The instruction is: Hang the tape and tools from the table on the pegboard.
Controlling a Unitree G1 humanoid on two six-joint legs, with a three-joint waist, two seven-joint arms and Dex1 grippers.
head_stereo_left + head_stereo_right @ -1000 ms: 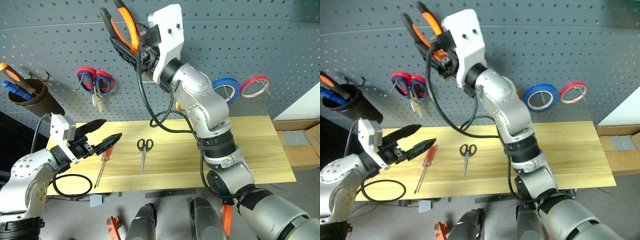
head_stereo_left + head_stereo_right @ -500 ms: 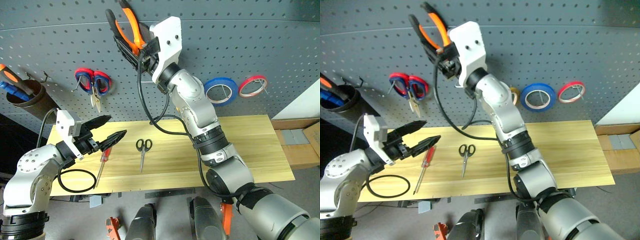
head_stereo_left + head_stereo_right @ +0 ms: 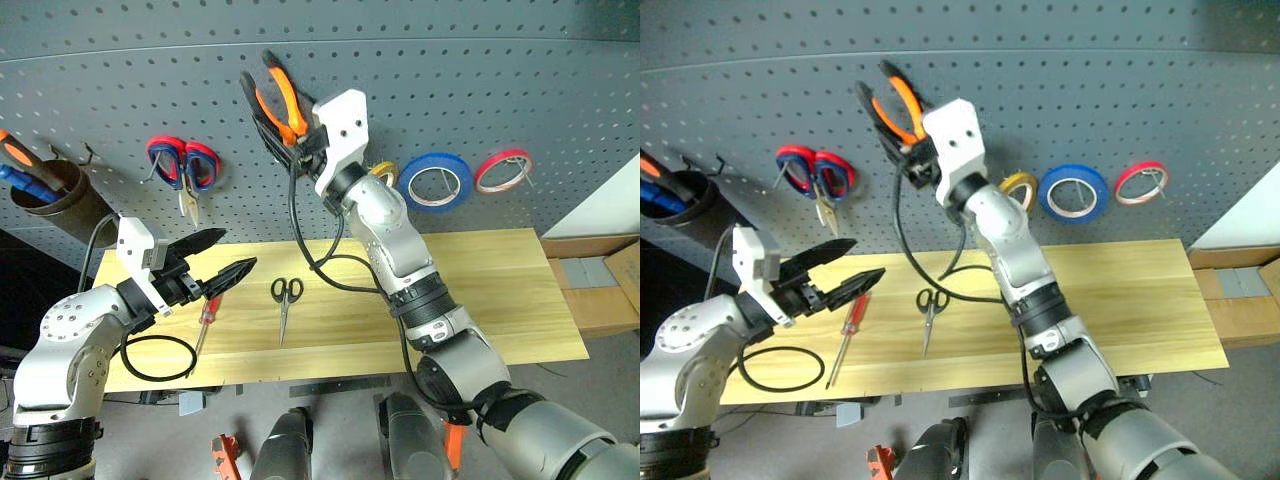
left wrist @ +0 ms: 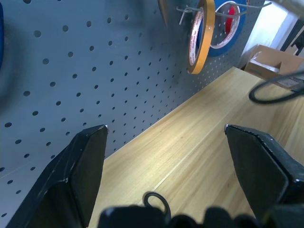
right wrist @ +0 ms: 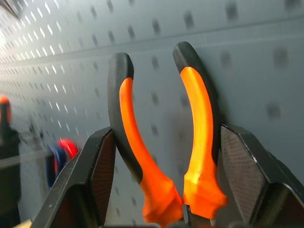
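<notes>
Pliers (image 3: pixel 275 100) gripped in right fingers (image 5: pixel 99 175), seemingly touching pegboard (image 3: pixel 500 90); left fingers (image 3: pixel 228 272) apart, empty.

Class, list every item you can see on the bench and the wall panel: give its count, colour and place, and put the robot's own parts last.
Grey perforated pegboard: one, behind bench.
Light wooden table: one.
Orange-and-black pliers: one, held up at the pegboard.
Yellow tape roll: one, on pegboard.
Blue tape roll: one, on pegboard.
Red tape roll: one, on pegboard.
Red-and-blue scissors: one, on pegboard.
Dark cup of screwdrivers: one, far left.
Black-handled scissors: one, on table.
Red-handled screwdriver: one, on table.
Left gripper: open, above the table.
Right gripper: gripping the pliers.
</notes>
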